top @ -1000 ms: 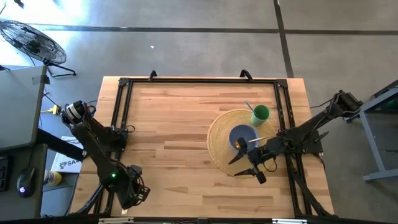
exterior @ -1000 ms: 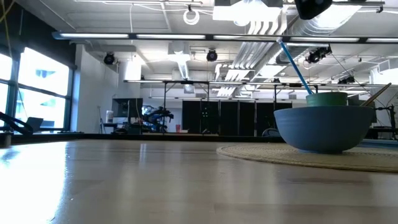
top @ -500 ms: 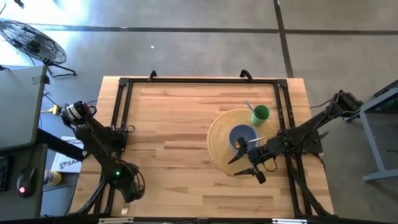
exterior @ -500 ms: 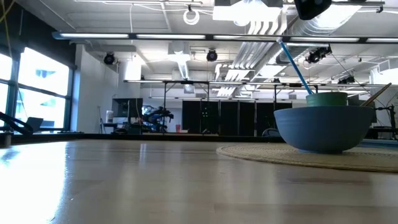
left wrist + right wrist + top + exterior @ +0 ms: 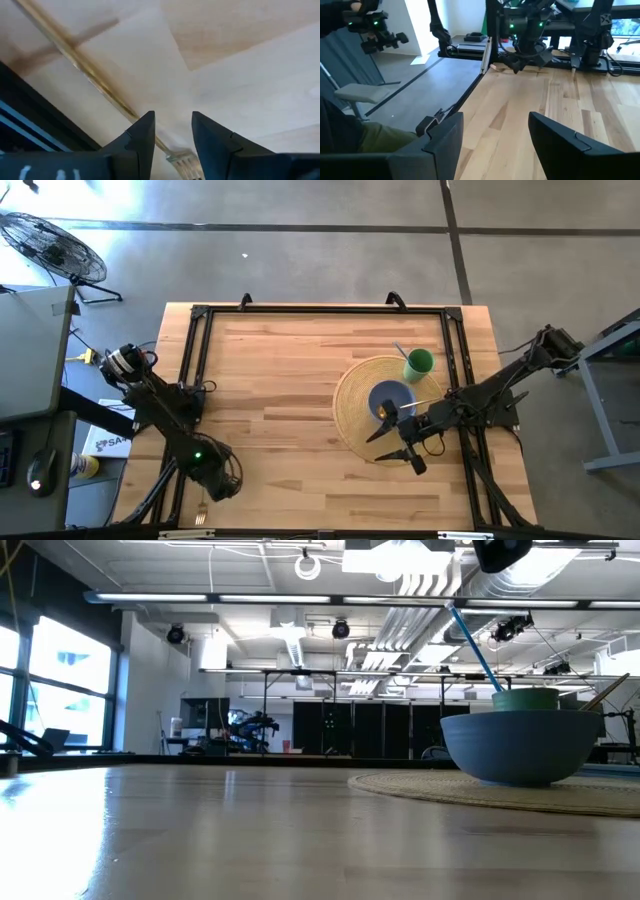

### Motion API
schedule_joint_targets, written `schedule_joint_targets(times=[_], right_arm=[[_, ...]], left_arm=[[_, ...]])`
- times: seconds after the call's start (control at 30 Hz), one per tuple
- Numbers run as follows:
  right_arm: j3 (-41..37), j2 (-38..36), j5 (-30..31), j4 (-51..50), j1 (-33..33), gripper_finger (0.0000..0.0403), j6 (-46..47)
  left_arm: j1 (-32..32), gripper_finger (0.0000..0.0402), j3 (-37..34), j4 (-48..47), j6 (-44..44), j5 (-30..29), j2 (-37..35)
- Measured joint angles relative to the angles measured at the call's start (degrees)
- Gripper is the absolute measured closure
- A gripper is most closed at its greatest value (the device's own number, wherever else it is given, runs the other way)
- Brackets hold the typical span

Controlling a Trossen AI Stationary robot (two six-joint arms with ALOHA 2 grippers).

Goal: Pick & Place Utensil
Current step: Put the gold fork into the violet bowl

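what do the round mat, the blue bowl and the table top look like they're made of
Mat: probably woven straw or similar fibre, judging by its tan colour and ringed texture. Bowl: likely ceramic or plastic, with a smooth, matte blue-grey skin; the look can't settle which. Table: wood, with pale planks, visible grain and a light sheen.

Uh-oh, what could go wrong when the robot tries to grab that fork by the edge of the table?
1. The fork lies flat and thin on the table, close to its edge. The open left gripper might pinch badly or nudge it off.
2. The right gripper waits, open, beside the blue bowl. If the fork goes there, the arms might crowd or bump the green cup.
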Motion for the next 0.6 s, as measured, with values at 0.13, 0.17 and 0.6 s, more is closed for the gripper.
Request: schedule_joint_targets(times=[0.13,0.17,0.6], right_arm=[[0.0,0.0,1.0,-0.5,0.0,0.0185,0.0],[0.0,0.0,1.1,-0.6,0.0,0.0185,0.0],[0.0,0.0,1.6,-0.9,0.0,0.0185,0.0]], left_arm=[[3.6,0.0277,0.0,0.3,8.3,5.9,2.2],[4.1,0.0277,0.0,-0.1,9.9,7.6,2.5],[4.4,0.0277,-1.3,4.3,11.8,21.6,4.5]])
